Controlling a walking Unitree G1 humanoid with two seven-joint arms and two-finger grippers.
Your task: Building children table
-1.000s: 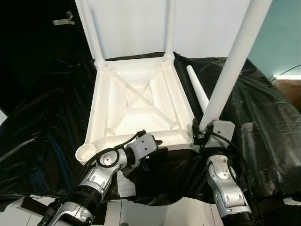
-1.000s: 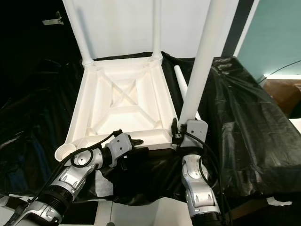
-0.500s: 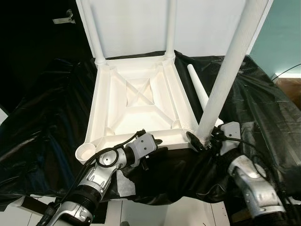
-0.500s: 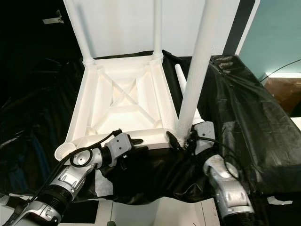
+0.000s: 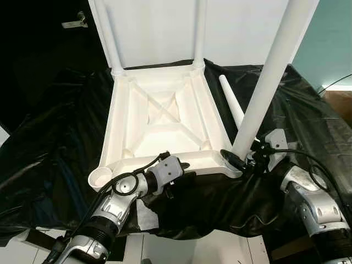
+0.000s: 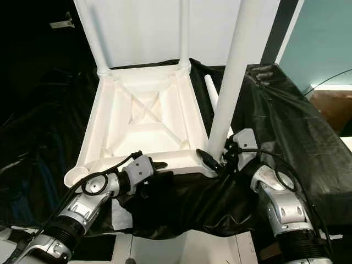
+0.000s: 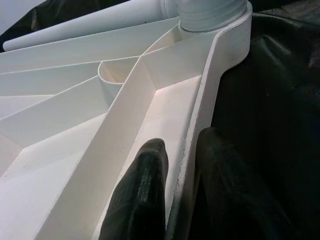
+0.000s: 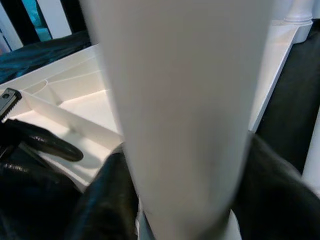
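**Tabletop pinned at its near rim, third leg in the right tool**

Tabletop (image 5: 165, 124) lies upside down on the black-draped desk (image 5: 49, 154), two legs already standing at its far corners; hollow moulded plastic, so probably light, stiff and slick. Left tool (image 5: 179, 170) is clamped on the near rim, one finger (image 7: 142, 195) inside, one outside; right tool (image 5: 247, 161) grips the upright leg (image 5: 269, 77) low at the near right corner socket, its best hold. Spare leg (image 5: 231, 102) lies just right; near left socket (image 5: 102, 177) stays open; near desk edge is close.
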